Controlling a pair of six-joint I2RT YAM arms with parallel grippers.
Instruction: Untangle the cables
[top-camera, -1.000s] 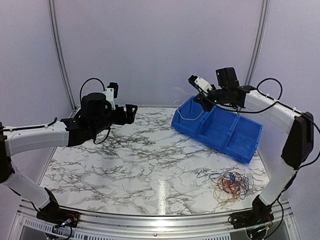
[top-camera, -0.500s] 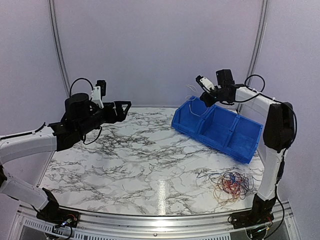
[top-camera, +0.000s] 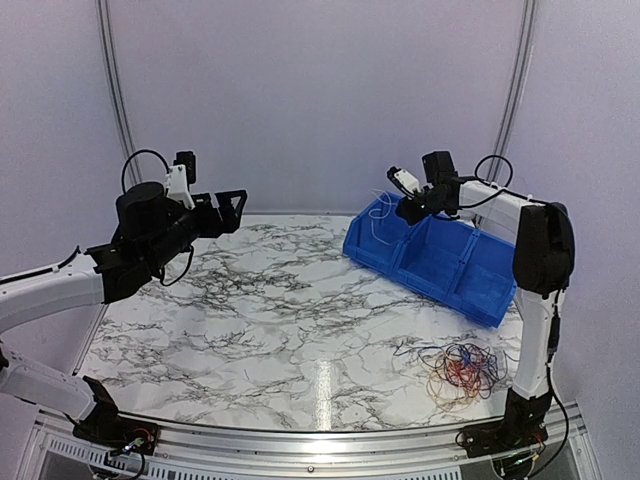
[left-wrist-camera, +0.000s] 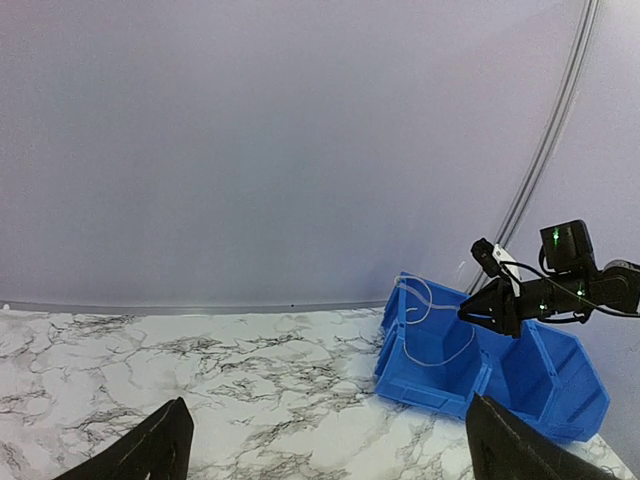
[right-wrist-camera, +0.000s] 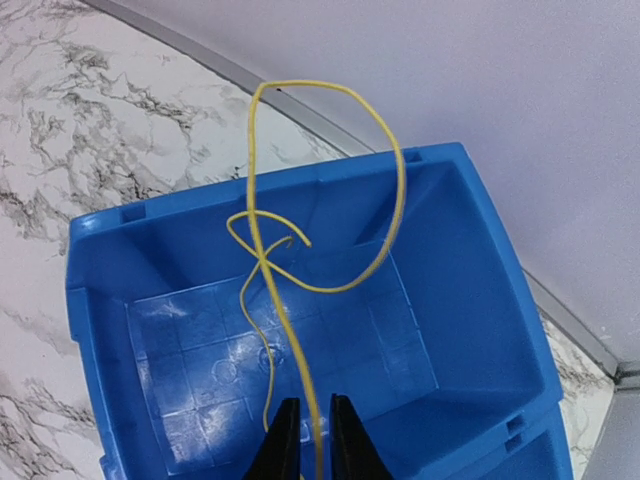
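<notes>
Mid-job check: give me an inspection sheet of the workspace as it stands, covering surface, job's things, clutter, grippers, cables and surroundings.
Surface: marble-patterned table.
Job's things: tangle of red, blue and tan wires lies near the right arm's base; one yellow wire hangs looped over the left-end compartment of the blue bin.
Clutter: nothing seen.
Grippers: left gripper open, raised over the table's left side, holding nothing. Right gripper above the bin, jaws a slit apart with the yellow wire between them; grip cannot be told.
Cables: black arm lead loops at the left wrist, apart from the wires.
Surroundings: pale walls, metal post.
</notes>
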